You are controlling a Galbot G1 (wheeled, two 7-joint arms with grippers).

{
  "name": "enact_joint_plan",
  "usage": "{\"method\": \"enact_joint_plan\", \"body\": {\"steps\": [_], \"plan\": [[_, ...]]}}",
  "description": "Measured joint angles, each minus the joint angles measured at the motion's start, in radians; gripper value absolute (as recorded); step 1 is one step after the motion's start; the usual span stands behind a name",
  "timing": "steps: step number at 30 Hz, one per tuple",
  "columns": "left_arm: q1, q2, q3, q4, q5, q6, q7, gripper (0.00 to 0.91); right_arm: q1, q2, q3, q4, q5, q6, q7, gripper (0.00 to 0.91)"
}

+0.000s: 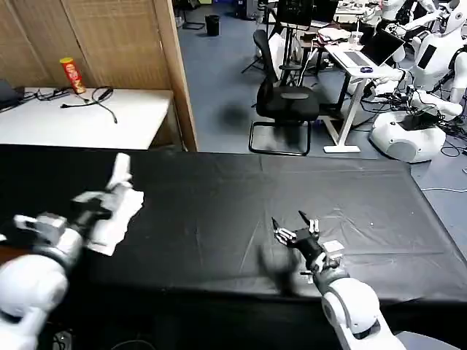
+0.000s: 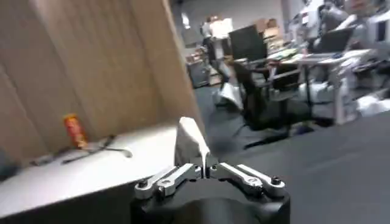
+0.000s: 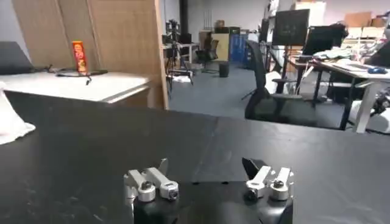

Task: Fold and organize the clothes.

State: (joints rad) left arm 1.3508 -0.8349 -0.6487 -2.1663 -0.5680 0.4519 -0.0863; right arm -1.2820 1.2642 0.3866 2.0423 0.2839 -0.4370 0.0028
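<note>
we are at the carrying or placing step, as we judge it: our left gripper (image 1: 115,191) is clenched on the shirt (image 1: 117,211), which is bunched into a compact white bundle at the left side of the black table (image 1: 219,219). in the left wrist view the jaws meet on a pinch of white cloth (image 2: 190,143) that stands up between the fingertips, so the grasp is on a fold or corner, not on the whole bundle. we cannot tell whether the bundle rests on the cloth-covered table or hangs just above it; its lower part looks to touch or nearly touch the surface.

our right gripper (image 1: 295,232) lies low over the table to the right of centre, well apart from the shirt, jaws released and holding nothing; in the right wrist view its fingers (image 3: 151,181) stand spread, and the shirt's edge (image 3: 12,125) shows far off across the table.

the bundle's long axis runs roughly from the near left edge up and away toward the table's back, with the pinched tip pointing up and slightly back. no print shows, so we cannot say which end is collar or hem.

the next move, we think, calls for setting the bundle down flat and tidy, then opening the left jaws without dragging the cloth back up.
</note>
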Motion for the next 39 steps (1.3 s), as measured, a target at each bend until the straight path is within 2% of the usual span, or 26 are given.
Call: {"method": "enact_joint_plan", "body": {"steps": [3,4,10,13,20,29,31,32,34,36,39], "plan": [[-0.029,-0.077,0.133,-0.009,0.052,-0.007,-0.003,0.0,-0.014,0.0,0.008,0.01,0.019,-0.004,0.0,0.878],[-0.045,-0.11,0.183,-0.004,0.07,-0.014,-0.003,0.878,-0.021,-0.001,0.01,0.016,0.036,-0.008,-0.001,0.878],[-0.114,-0.292,0.397,0.09,0.128,-0.026,0.0,0.878,-0.049,-0.022,0.016,0.044,0.141,-0.06,0.013,0.878],[-0.118,-0.341,0.452,0.102,0.149,-0.025,0.023,0.878,-0.049,-0.032,0.003,0.05,0.193,-0.083,0.022,0.878],[-0.101,-0.34,0.453,0.07,0.134,-0.06,0.045,0.878,-0.015,-0.003,-0.055,0.023,0.25,-0.118,0.055,0.878],[-0.056,-0.294,0.386,0.053,0.141,-0.087,0.023,0.878,0.067,0.083,-0.16,-0.086,0.238,-0.122,0.09,0.868],[-0.045,-0.29,0.375,0.052,0.142,-0.089,0.018,0.878,0.075,0.098,-0.177,-0.11,0.231,-0.122,0.099,0.809],[-0.041,-0.288,0.369,0.051,0.142,-0.089,0.016,0.878,0.079,0.106,-0.185,-0.121,0.229,-0.121,0.103,0.702],[-0.034,-0.286,0.359,0.048,0.142,-0.09,0.014,0.878,0.083,0.118,-0.198,-0.142,0.226,-0.12,0.104,0.595],[-0.026,-0.286,0.349,0.046,0.142,-0.09,0.013,0.878,0.09,0.128,-0.209,-0.162,0.224,-0.114,0.103,0.351],[-0.011,-0.286,0.332,0.044,0.143,-0.092,0.012,0.878,0.098,0.136,-0.215,-0.182,0.224,-0.111,0.1,0.098]]}}
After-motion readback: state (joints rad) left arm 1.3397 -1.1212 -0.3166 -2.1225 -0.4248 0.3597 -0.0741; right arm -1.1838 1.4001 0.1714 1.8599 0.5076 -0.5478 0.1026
